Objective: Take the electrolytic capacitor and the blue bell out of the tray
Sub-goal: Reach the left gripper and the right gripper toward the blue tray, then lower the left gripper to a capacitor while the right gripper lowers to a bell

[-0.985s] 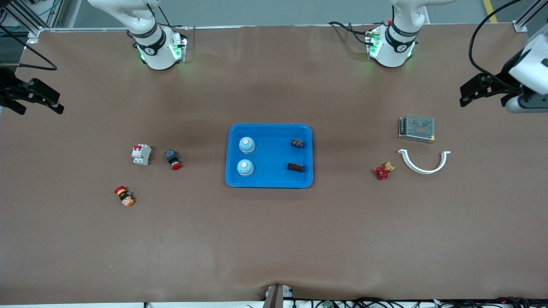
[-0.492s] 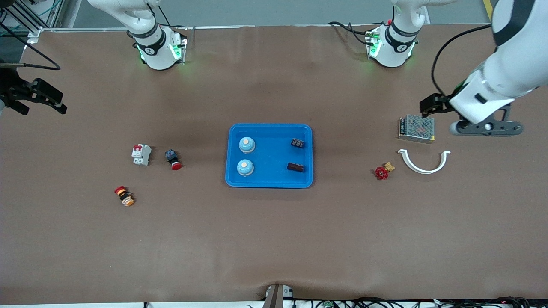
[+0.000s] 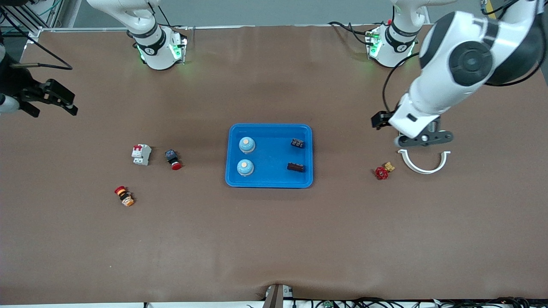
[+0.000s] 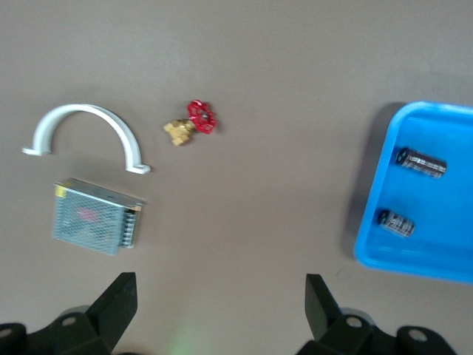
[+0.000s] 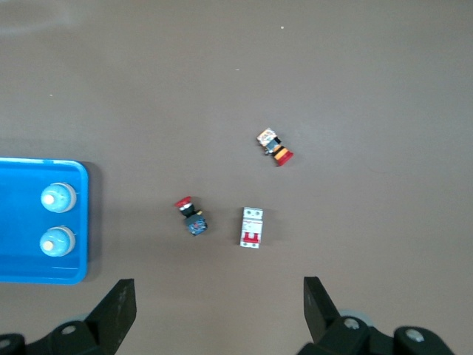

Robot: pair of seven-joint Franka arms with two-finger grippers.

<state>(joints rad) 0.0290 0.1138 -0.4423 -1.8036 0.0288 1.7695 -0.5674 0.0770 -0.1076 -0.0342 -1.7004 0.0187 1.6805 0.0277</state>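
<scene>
Brown table (image 3: 274, 239): left arm hides what seems a metal box; both pincers (image 4: 220, 310) (image 5: 220, 310) gape empty.

In your front view the left arm (image 3: 454, 81) covers the mesh-topped box (image 4: 96, 216), at about two o'clock from the blue tray (image 3: 269, 182). The left claw (image 3: 381, 119) is mostly tucked under its wrist. The right arm (image 3: 49, 100) is cut by the frame edge.
</scene>
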